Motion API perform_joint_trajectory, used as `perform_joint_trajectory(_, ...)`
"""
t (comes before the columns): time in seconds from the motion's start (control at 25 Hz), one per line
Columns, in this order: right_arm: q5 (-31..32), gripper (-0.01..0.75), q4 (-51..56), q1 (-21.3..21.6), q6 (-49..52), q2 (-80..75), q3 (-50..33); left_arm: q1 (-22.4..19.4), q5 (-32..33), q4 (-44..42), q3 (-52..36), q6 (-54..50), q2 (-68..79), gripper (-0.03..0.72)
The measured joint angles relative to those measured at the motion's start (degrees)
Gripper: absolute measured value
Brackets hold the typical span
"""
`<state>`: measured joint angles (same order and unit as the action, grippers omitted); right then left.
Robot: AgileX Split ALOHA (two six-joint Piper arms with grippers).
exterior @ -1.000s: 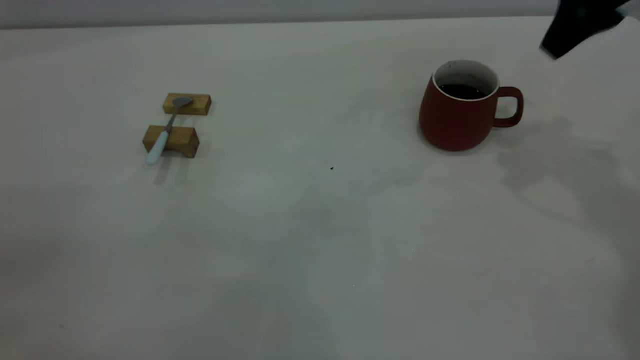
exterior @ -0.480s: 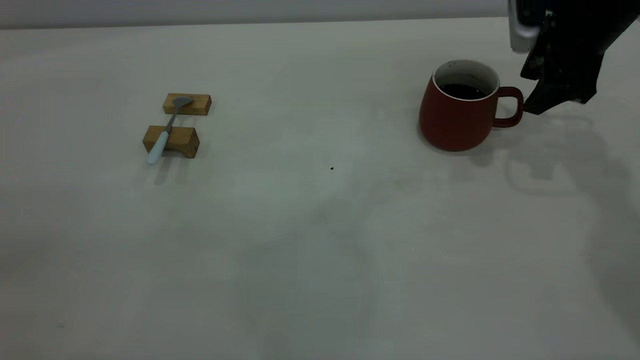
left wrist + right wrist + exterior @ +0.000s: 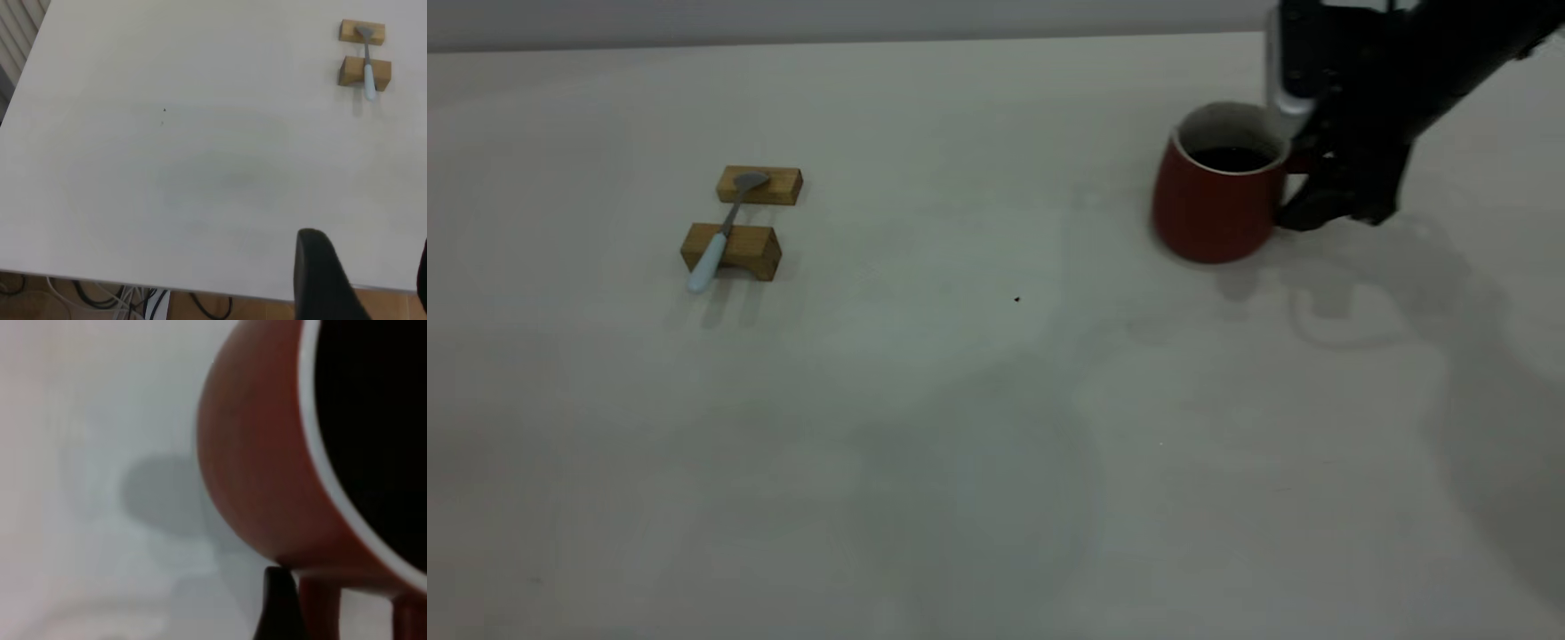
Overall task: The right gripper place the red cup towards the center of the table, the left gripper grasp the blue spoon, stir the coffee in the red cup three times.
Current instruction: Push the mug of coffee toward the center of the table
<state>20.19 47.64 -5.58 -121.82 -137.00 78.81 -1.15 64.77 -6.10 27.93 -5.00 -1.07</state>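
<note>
Exterior: right claw [image 3: 1303, 191] at the handle side of the cup [image 3: 1214, 200], far right of the desk [image 3: 996, 427]; grip can't be told. Centre lies to the cup's left.

Left wrist: spoon [image 3: 366, 63] on blocks [image 3: 363, 53], well off; left claw's state unreadable.

Right wrist: cup [image 3: 267, 473] close, handle beside a fingertip [image 3: 277, 607].

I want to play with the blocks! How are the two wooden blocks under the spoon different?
The far wooden block looks flat and low, while the near wooden block looks taller and chunkier. The far one carries the grey bowl of the blue spoon; the near one carries its pale blue handle, which sticks out past it. Both are the same light brown wood, sit a little apart on the table, and together prop the spoon up.
</note>
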Motion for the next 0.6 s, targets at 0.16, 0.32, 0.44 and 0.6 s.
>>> perform_joint_trajectory(0.16, -0.4, 0.582, 1.2, -4.7, -0.1, -1.7, 2.9, 0.0, 0.0, 0.0, 0.0, 0.0, 0.0, 0.425)
perform_joint_trajectory(0.32, -0.2, 0.582, 3.1, -9.4, -0.2, -4.0, 6.4, 0.0, 0.0, 0.0, 0.0, 0.0, 0.0, 0.425)
perform_joint_trajectory(0.44, -0.1, 0.582, 5.8, -12.3, -0.2, -5.3, 8.9, 0.0, 0.0, 0.0, 0.0, 0.0, 0.0, 0.425)
perform_joint_trajectory(0.6, -0.2, 0.582, 9.6, -15.7, -0.2, -6.5, 11.4, 0.0, 0.0, 0.0, 0.0, 0.0, 0.0, 0.425)
